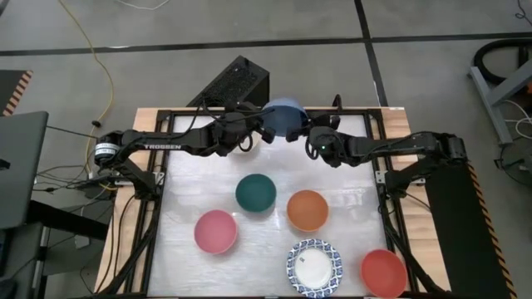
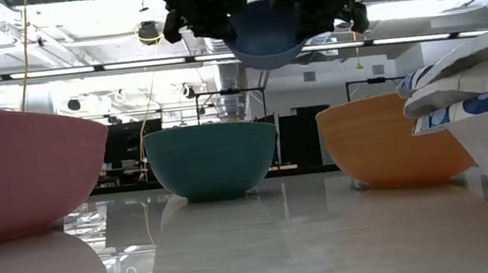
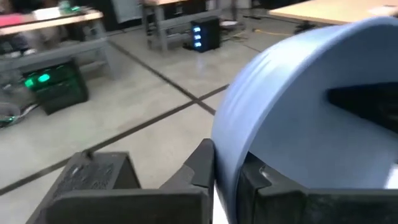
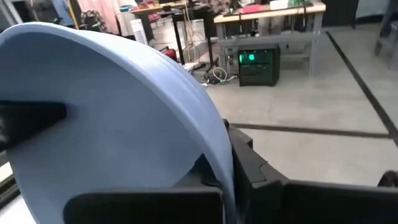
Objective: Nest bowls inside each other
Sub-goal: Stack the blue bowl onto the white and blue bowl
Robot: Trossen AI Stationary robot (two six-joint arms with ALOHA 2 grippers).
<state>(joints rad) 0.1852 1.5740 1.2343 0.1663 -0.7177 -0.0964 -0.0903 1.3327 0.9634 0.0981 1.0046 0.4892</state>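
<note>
Even, bright light falls from overhead; ceiling strip lights glow across the low view toward 12 o'clock. The glossy white table mirrors them as pale glare and carries soft reflections of the green bowl and orange bowl. Shadows are faint. The pink bowl at 9 o'clock looks soft and out of focus. Both wrist views are blurred, perhaps by motion, and the blue bowl takes up about half of each, fairly clean-edged at its rim.
</note>
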